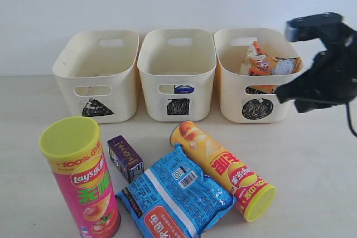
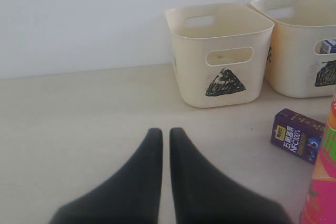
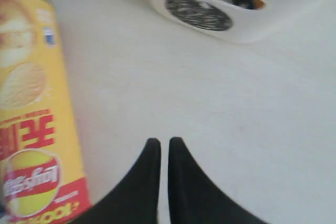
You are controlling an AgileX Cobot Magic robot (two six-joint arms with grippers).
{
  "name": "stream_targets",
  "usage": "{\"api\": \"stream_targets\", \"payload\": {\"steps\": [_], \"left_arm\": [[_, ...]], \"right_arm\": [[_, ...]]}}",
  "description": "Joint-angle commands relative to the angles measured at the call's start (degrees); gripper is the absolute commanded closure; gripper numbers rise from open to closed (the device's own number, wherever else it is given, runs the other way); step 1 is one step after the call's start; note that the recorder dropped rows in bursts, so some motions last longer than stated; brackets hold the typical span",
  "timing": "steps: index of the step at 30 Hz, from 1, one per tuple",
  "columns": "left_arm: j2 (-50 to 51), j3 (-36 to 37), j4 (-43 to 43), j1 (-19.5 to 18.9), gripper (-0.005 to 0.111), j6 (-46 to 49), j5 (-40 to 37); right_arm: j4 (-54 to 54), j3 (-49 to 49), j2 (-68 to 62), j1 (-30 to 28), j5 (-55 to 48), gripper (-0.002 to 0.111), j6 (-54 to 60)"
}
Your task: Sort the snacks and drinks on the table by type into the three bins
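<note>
Four items lie loose on the table (image 1: 312,193). The pink chip tube (image 1: 81,185) stands upright at the left, with the dark purple carton (image 1: 125,158) just beside it. The blue crinkly bag (image 1: 173,199) lies flat against the carton, and the yellow-red chip tube (image 1: 223,171) lies on its side along the bag's right edge.

Behind them you have three bins in a row. The triangle bin (image 1: 97,73) is on the left. The blue-and-white carton (image 1: 183,88) shows through the handle slot of the square bin (image 1: 177,71). The circle bin (image 1: 234,82) holds the orange-black-white bag (image 1: 262,62).

Your right gripper (image 1: 280,94) hangs near the circle bin's right side, fingers drawn almost together and gripping nothing. Your left gripper (image 2: 165,135) sits well above the table facing the triangle bin, with only a thin slit between its fingers and nothing held.
</note>
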State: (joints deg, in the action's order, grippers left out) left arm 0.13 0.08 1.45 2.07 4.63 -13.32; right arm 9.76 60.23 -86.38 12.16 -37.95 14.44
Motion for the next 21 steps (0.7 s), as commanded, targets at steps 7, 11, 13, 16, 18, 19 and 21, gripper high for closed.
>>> {"api": "stream_targets", "payload": {"steps": [7, 11, 13, 16, 18, 19, 21], "left_arm": [[-0.13, -0.08, 0.48, -0.22, 0.103, -0.28, 0.22], [-0.13, -0.08, 0.48, -0.22, 0.103, -0.28, 0.22], [-0.13, -0.08, 0.48, -0.22, 0.103, -0.28, 0.09], [-0.13, -0.08, 0.48, -0.22, 0.103, -0.28, 0.09], [-0.13, -0.08, 0.48, -0.22, 0.103, -0.28, 0.09], [-0.13, -0.08, 0.48, -0.22, 0.103, -0.28, 0.09], [-0.13, -0.08, 0.48, -0.22, 0.103, -0.28, 0.09]], "right_arm": [[6.28, -32.59, 20.73, -10.46, 40.34, 0.108, -2.78], [6.41, -43.87, 27.49, -10.46, 53.39, 0.108, -8.65], [6.41, -48.80, 30.65, -10.46, 58.50, 0.108, -9.90], [6.17, -55.81, 35.71, -10.39, 65.78, 0.108, -11.73], [5.89, -59.66, 39.27, -10.39, 69.96, 0.108, -13.12], [5.63, -60.23, 40.99, -10.39, 71.40, 0.108, -14.06], [4.93, -60.23, 44.24, -10.39, 70.01, 0.108, -14.84]]}}
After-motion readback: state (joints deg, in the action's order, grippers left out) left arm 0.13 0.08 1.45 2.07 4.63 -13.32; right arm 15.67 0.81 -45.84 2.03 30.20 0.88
